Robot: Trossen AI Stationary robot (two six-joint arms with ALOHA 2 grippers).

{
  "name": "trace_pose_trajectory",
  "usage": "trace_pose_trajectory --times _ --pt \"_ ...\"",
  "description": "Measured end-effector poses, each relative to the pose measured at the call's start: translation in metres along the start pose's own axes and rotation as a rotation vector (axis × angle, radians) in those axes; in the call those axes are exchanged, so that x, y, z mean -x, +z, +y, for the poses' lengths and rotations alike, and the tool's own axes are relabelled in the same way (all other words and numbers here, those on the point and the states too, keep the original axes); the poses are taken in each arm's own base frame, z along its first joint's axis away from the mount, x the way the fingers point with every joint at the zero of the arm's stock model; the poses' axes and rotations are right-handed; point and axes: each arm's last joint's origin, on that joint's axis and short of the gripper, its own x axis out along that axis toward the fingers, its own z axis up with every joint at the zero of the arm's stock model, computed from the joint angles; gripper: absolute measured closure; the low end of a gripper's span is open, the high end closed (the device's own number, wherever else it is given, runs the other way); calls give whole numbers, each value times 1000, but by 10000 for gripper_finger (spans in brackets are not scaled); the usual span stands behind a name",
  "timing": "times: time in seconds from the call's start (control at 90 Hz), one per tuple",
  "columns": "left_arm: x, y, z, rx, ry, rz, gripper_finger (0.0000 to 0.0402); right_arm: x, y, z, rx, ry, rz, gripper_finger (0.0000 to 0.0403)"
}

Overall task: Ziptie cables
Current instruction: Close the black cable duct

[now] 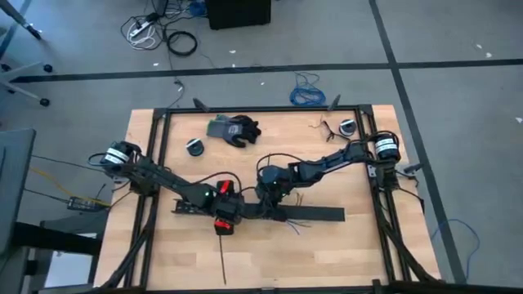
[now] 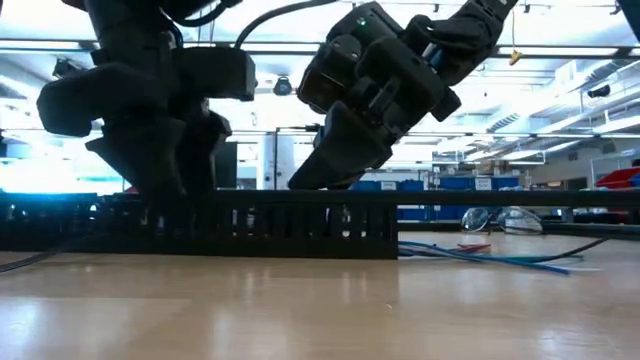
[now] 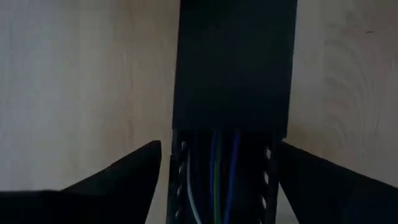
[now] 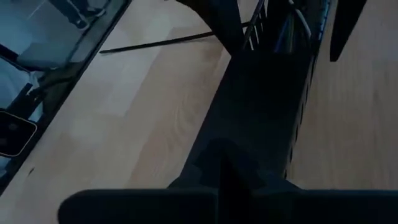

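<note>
The cables (image 3: 217, 180), thin blue, green and white wires, lie inside a long black slotted duct (image 1: 319, 214). Their loose ends (image 2: 490, 255) fan out on the table beside it. A flat black cover (image 3: 233, 62) lies on part of the duct. My left gripper (image 3: 219, 146) is open, with one finger on each side of the duct's uncovered stretch; a gap shows beside one finger. My right gripper (image 1: 268, 198) comes down on the covered stretch, fingers shut. One ziptie (image 1: 222, 260), a thin black strip, lies flat near the table's front edge. My right gripper presses its shut fingertips (image 4: 221, 158) down on the top of the duct's cover (image 4: 261, 106). It comes slanting down from the table's right. The duct lies flat on the table under it.
A dark glove (image 1: 233, 129) lies at the far middle of the table. Two small rolls (image 1: 194, 147) (image 1: 347, 126) sit at the far left and far right. Safety glasses (image 2: 500, 218) lie behind the duct. Bare wood stretches along the near side.
</note>
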Motion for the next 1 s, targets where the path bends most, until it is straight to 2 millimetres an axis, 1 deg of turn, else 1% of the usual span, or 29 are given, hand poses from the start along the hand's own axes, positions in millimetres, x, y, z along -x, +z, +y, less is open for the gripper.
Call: trace_pose_trajectory --times 0.178,0.4,0.511,1.0 --pt "0 0 -1 2 -20 8 114 0 0 0 -8 2 6 402" --pt "0 0 -1 4 -27 7 156 0 0 0 -8 4 6 403" --pt "0 0 -1 7 -31 1 170 0 0 0 -7 6 3 403" --pt "0 1 -1 8 -33 -3 174 0 3 -1 22 -2 -29 403"
